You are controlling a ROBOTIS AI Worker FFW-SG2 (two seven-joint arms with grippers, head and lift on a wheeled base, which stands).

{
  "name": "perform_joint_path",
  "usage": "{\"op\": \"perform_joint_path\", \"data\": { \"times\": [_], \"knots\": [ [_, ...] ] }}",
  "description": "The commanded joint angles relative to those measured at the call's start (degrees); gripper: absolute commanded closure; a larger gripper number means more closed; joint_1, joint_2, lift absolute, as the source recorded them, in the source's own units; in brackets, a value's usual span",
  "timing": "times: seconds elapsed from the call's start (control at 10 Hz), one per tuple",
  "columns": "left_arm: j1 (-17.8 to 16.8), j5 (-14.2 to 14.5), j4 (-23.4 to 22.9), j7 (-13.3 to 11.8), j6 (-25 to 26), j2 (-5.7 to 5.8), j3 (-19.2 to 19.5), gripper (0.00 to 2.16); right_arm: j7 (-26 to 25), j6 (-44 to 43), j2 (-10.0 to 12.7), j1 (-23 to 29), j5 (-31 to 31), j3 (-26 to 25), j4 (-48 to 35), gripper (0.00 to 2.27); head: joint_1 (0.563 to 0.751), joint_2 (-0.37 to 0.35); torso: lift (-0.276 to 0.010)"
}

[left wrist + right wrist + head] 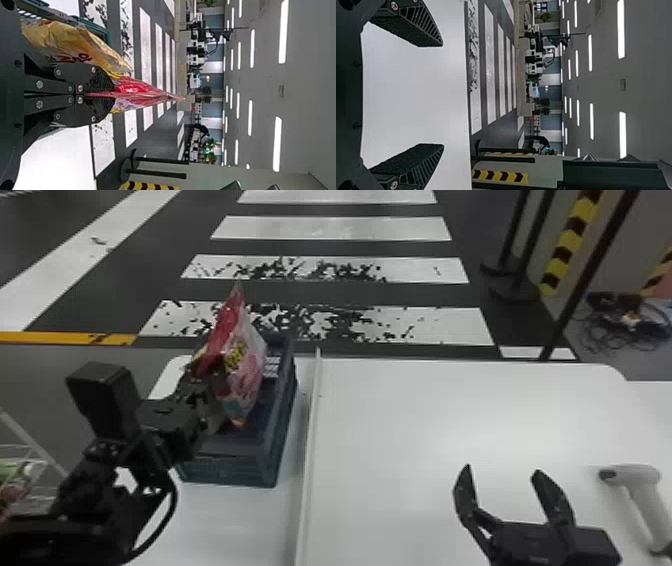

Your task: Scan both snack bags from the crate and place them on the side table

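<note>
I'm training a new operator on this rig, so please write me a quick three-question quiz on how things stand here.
1. Multiple choice. What is the left pincer gripping?
A) Nothing
B) A red snack bag
C) A cable

2. True or false. The scanner lies on the white table, to the right of the right pincer.

3. Fill in the missing word, "apart" or "touching". The right pincer's fingers stand ____.

Key: 1: B; 2: true; 3: apart.
</note>
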Motion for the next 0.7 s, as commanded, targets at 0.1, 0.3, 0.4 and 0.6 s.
{"op": "perform_joint_path", "data": {
  "times": [0.1,0.3,0.4,0.6],
  "knots": [
    [0.5,3.0,-1.9,-0.2,-0.2,-0.83,-0.7,2.14,0.0,0.0,0.1,-0.3,0.1,0.3,0.1,0.08,0.695,0.049,-0.095],
    [0.9,4.5,-5.3,-0.6,0.0,-1.1,-1.3,2.14,0.0,0.0,0.1,-0.2,0.2,0.3,0.1,0.08,0.695,0.038,-0.095],
    [1.2,5.0,-7.0,-0.6,0.2,-1.19,-1.4,2.14,0.0,0.0,0.2,-0.1,0.2,0.3,-0.1,0.08,0.695,0.029,-0.095],
    [2.3,5.3,-9.5,-1.0,1.0,-0.92,-2.5,2.14,0.0,0.0,0.4,-0.2,0.6,0.4,-0.1,0.08,0.695,0.016,-0.095]
  ]
}}
